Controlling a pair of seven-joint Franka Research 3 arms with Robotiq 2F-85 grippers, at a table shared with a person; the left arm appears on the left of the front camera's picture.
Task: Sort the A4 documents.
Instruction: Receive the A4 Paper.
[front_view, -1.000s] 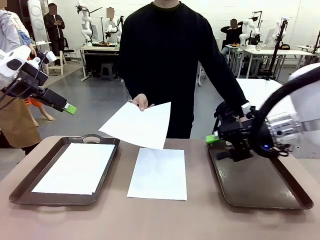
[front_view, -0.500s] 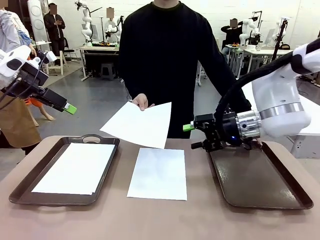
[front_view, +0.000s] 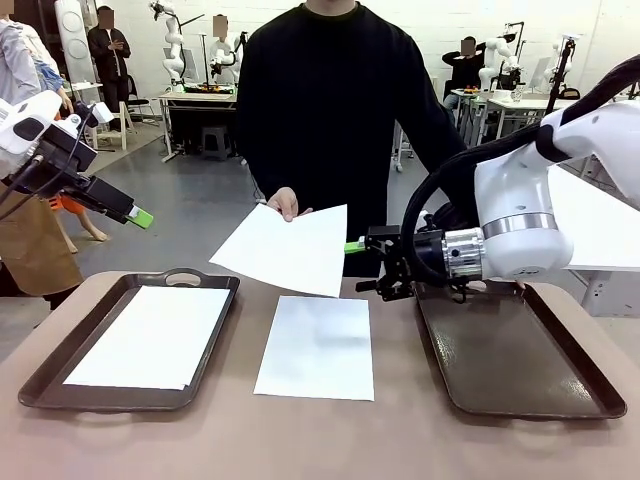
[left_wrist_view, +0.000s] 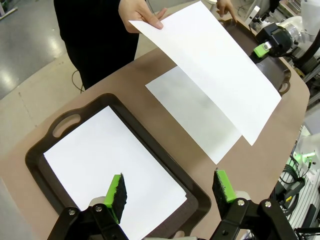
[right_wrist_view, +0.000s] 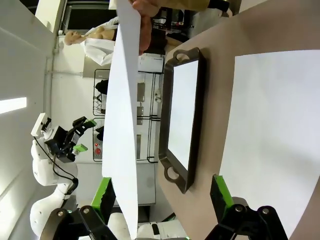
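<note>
Paper limpness is the risk: the held A4 sheet (front_view: 290, 245), pinched at one corner by the person's hand (front_view: 283, 203) above the desk's far edge, may buckle or slip if the right gripper (front_view: 358, 267) closes off its edge. That gripper's fingers are spread and empty. The left gripper (left_wrist_view: 170, 192), also released, hangs over the left tray (left_wrist_view: 36, 150) holding the trayed sheet (left_wrist_view: 100, 165). The loose sheet (front_view: 318, 345) lies between the trays. Whether the held edge sits between the right fingers is unclear.

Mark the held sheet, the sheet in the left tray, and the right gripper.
held sheet (front_view: 285, 250), front view, sheet's middle
sheet in the left tray (front_view: 150, 335), front view, its centre
right gripper (front_view: 360, 268), front view, between fingertips
</note>
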